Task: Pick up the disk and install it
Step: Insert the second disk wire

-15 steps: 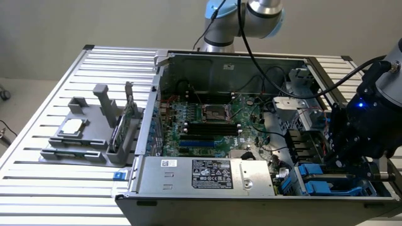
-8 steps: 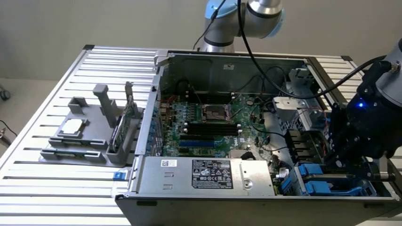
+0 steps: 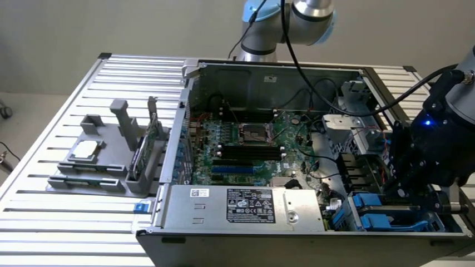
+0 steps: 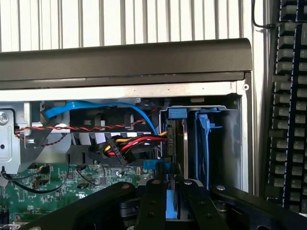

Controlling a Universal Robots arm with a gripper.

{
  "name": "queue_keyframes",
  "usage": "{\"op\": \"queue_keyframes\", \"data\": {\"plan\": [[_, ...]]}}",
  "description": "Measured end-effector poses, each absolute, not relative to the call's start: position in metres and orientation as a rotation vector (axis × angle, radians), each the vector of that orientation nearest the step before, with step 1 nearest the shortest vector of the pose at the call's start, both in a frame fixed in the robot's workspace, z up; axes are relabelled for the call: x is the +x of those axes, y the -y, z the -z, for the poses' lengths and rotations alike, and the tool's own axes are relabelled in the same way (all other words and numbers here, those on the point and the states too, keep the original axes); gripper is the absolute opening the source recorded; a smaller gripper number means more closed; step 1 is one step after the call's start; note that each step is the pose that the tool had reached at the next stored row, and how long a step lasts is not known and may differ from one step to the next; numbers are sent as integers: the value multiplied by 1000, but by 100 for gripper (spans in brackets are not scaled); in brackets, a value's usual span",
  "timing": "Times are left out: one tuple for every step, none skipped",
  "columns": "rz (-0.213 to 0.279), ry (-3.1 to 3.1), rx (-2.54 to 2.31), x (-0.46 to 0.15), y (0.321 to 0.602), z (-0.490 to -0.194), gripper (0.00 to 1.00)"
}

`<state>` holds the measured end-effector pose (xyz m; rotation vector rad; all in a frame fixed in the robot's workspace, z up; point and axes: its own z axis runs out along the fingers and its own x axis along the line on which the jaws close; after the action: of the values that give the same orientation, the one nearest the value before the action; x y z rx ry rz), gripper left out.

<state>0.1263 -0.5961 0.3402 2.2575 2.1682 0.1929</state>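
Gripper: the gripper (image 4: 171, 188) has its two black fingers drawn close together. A strip of blue plastic sits between them, so it reads as clamped on the disk's carrier rather than closed on nothing.
Gripper position: in the exterior view the gripper (image 3: 412, 200) reaches down into the drive-bay corner of the open computer case (image 3: 194, 105), at about 4 o'clock in that view.
Disk: the disk (image 4: 169, 211) stands on edge between the fingers, in line with the bay slot ahead of it. Its labelled face cannot be seen from here.
Why held so: judged, a grip on the thin carrier edge keeps the drive upright so it can run along the slot's guides.
Neighbouring bay: a bare blue caddy (image 4: 207, 139) stands just beside the slot, upright and parallel. It leaves only a narrow lane, which would explain the slim grip.
Cables: a red, yellow and black power bundle (image 4: 136, 143) and a blue data cable (image 4: 103, 105) end near the slot's inner side, where a seated drive would meet them.
Progress: judged, pick-up is done. Whether the drive is fully seated cannot be told.
Case interior: the motherboard (image 3: 245, 144) lies at the centre of the exterior view and the power supply (image 3: 252, 206) at 6 o'clock.
Outside the case: a grey fixture (image 3: 97, 167) holding a small square chip (image 3: 85, 148) stands on the slatted table (image 3: 44, 222) at 9 o'clock, well apart from the work.
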Motion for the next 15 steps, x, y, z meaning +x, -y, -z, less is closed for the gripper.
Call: {"op": "queue_keyframes", "data": {"plan": [[-193,-2168,2257,126,596,-340,16],[-192,-2168,2257,126,596,-340,16],[-192,-2168,2257,126,596,-340,16],[-192,-2168,2257,126,597,-340,16],[-192,-2168,2257,126,597,-340,16],[-192,-2168,2257,126,597,-340,16],[-192,-2168,2257,126,597,-340,16],[-192,-2168,2258,126,597,-340,16],[-192,-2168,2258,126,597,-340,16],[-193,-2168,2258,126,598,-339,16],[-192,-2168,2258,126,598,-339,16],[-192,-2168,2257,126,598,-339,16],[-192,-2168,2257,126,598,-339,16],[-192,-2168,2257,126,598,-339,16],[-192,-2168,2257,126,598,-339,16]]}}
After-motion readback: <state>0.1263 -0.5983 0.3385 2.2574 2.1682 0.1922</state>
